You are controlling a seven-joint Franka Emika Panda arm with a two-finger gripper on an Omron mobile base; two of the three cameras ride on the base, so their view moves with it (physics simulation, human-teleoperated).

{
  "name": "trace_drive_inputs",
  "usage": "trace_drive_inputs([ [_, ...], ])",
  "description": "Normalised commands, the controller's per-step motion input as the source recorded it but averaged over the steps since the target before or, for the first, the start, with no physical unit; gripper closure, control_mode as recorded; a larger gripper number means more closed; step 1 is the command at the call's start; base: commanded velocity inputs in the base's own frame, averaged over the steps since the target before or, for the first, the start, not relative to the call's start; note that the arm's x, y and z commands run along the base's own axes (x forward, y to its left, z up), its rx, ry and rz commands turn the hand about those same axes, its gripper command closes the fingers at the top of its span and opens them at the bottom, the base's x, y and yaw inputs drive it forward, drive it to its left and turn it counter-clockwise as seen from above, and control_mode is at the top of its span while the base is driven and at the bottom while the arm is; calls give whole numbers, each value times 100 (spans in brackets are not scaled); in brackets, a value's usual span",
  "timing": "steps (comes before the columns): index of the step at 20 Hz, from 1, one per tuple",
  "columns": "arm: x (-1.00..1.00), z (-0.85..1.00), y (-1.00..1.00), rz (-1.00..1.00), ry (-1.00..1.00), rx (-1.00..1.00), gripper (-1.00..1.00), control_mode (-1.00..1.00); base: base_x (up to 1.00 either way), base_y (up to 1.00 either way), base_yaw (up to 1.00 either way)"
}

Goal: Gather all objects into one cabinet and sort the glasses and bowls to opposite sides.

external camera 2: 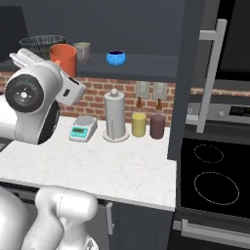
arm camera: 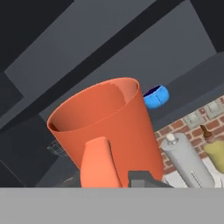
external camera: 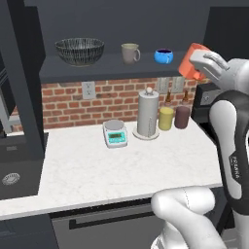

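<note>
My gripper (external camera: 198, 65) is shut on the orange tumbler (external camera: 190, 62), which it holds tilted in the air at the right end of the cabinet shelf (external camera: 112, 69). In the hand view the tumbler (arm camera: 109, 124) rises close above my gripper (arm camera: 120, 178), its open mouth showing. A wide dark striped bowl (external camera: 79, 51) stands on the shelf at the left. To its right come a beige mug (external camera: 130, 52) and then a small blue vessel (external camera: 164, 56). From the right base view the tumbler (external camera 2: 63, 58) hangs in front of the bowl (external camera 2: 41, 44) and the mug (external camera 2: 83, 51).
On the white counter (external camera: 97, 170) stand a white scale (external camera: 115, 133), a paper towel holder (external camera: 148, 114), a yellow canister (external camera: 166, 118) and a maroon one (external camera: 182, 116). A dark panel with a silver bar handle (external camera 2: 211, 73) stands right, above the stove (external camera 2: 215, 180).
</note>
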Motion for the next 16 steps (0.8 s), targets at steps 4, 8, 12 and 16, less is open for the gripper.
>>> trace_drive_inputs([
  [4,26,0,0,-1,3,0,100,-100,0,0,0],
  [8,56,0,-10,-10,10,-5,100,-100,0,0,0],
  [12,37,0,-1,-7,17,-9,100,-100,0,0,0],
  [16,23,-8,0,0,19,0,100,-100,0,0,0],
])
